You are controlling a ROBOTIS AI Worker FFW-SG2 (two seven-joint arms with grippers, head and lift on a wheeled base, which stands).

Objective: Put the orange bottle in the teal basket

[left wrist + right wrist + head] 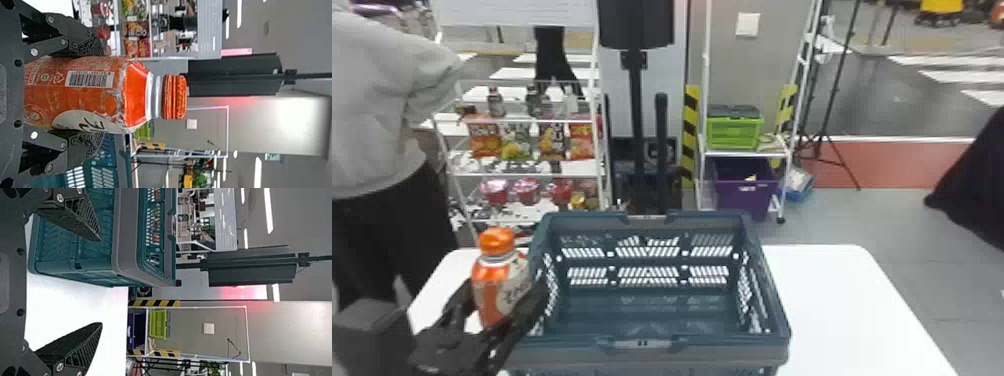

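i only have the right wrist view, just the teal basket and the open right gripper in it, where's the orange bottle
Observer: The orange bottle is held between the fingers of the left gripper, cap end up.
Operator: ok is it over the basket opening or not
Observer: Not yet. In the head view it is beside the teal basket, just outside the left wall.
Operator: and the cap, on or off
Observer: On. The left wrist view shows the orange cap seated on the bottle's neck.
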